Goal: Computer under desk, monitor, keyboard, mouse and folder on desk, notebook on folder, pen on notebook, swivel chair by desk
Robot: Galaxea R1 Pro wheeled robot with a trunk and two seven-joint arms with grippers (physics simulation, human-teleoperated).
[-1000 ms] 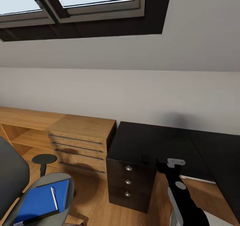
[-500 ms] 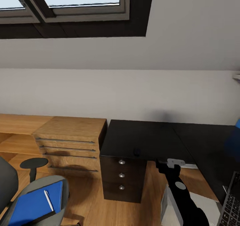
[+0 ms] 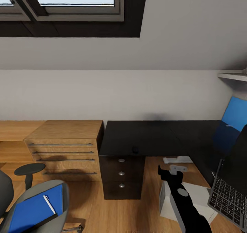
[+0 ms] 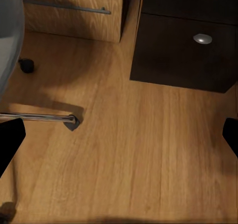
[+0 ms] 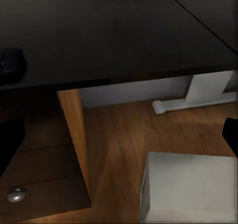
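The black desk [image 3: 144, 135] stands against the wall, with the small black mouse [image 3: 135, 150] near its front edge above the drawers. The keyboard [image 3: 229, 198] lies on the desk's right wing, below the blue-lit monitor [image 3: 236, 118]. On the floor by that wing stands the grey computer [image 3: 197, 197]. At the lower left, the swivel chair [image 3: 64, 205] carries the blue folder [image 3: 29, 213] with the pen [image 3: 49, 204] on it. The notebook is in view. My right gripper [image 5: 119, 140] is open, facing the desk edge, the mouse [image 5: 12, 65] and the computer [image 5: 188, 184]. Over the floor, my left gripper [image 4: 119, 137] is open.
A light wooden drawer cabinet [image 3: 63, 147] adjoins the desk's left end. The chair's chrome base leg [image 4: 39, 117] and a caster [image 4: 27, 65] lie below my left gripper. A white desk leg [image 5: 208, 90] stands behind the computer. Bare wooden floor [image 3: 99, 209] separates chair and desk.
The camera has swung right, so everything has shifted left in view. The keyboard, monitor and computer have come into view at the right. The right arm keeps its place in the picture.
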